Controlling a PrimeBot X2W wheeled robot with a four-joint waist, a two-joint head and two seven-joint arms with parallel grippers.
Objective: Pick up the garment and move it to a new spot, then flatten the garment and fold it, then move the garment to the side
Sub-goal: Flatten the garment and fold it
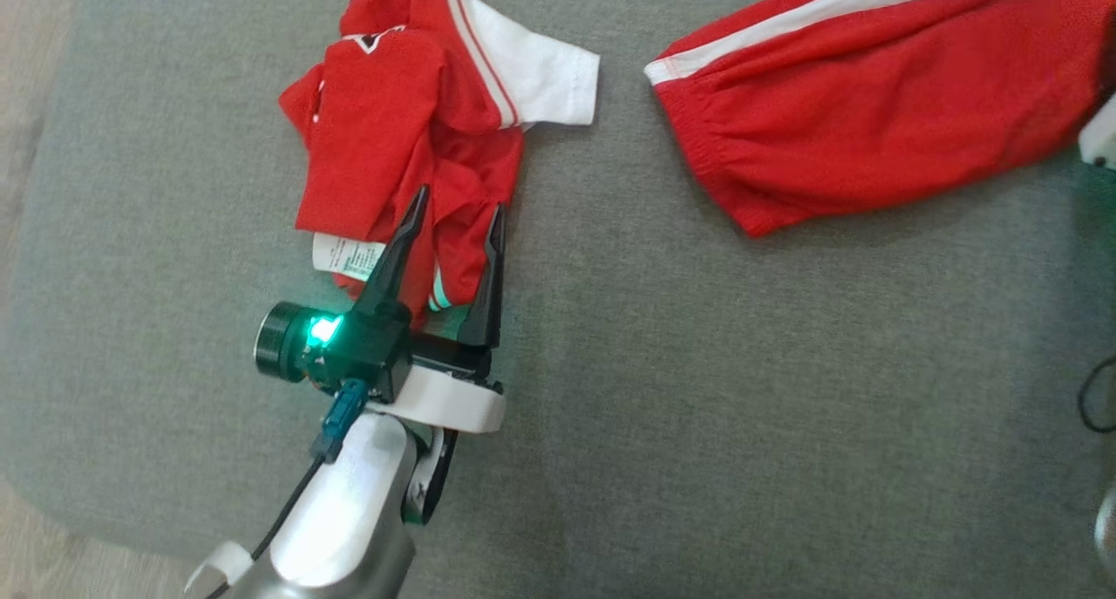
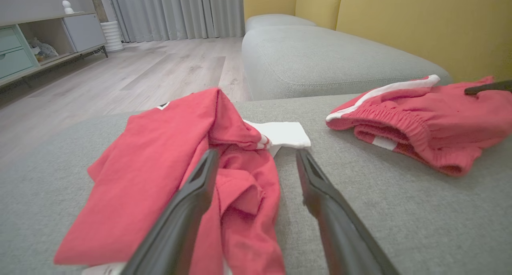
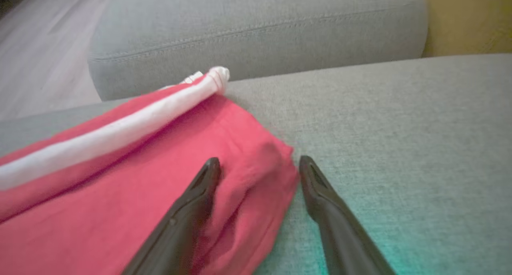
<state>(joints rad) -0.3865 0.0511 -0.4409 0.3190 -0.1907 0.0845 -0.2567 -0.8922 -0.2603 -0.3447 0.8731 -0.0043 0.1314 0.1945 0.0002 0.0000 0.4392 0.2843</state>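
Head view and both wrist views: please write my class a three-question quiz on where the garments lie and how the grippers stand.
1. True or false: the left gripper is shut on the red and white shirt.
2. Multiple choice: the red shorts lie on A) the wooden floor, B) the grey cushion, C) a shelf.
3. Fill in: in the right wrist view, the right gripper is ____, with one finger over the edge of the red shorts and the other over bare cushion.

Key: 1 false, it is open, with its fingers either side of a fold of the shirt. 2 B. 3 open.
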